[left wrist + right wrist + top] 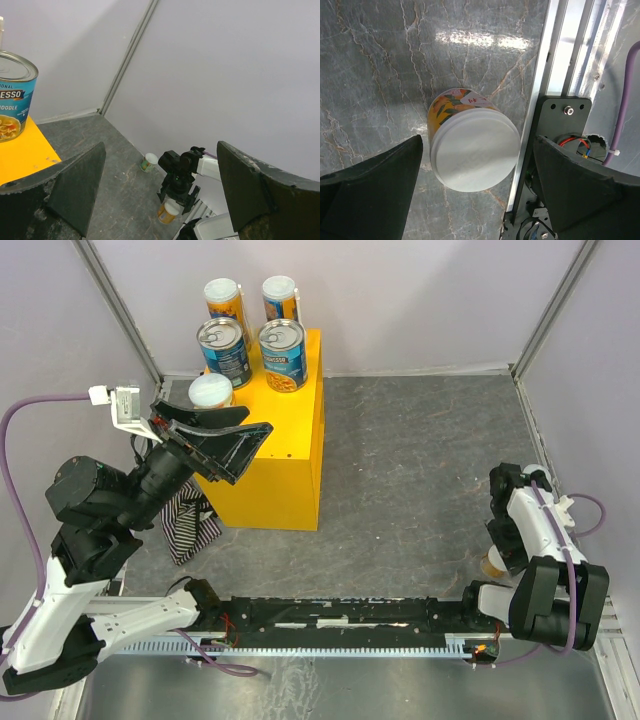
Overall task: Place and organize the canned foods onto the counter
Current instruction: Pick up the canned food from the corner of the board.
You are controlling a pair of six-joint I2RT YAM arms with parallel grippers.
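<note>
Right wrist view showed an orange-labelled can [470, 160] standing lid-up on the grey table [420, 460], well apart from the counter [285, 455], where other cans [283, 353] stood grouped. The right gripper [478, 145] hung open straddling it, seemingly poised to grasp. The left gripper [255, 422] hovered open and empty above the counter.

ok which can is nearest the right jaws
the white-lidded can with the orange label, upright on the table between the open right jaws; the five cans on the yellow counter stand far off

Yellow counter [290, 455], striped cloth [190, 525], orange-labelled can [472, 145]
</note>
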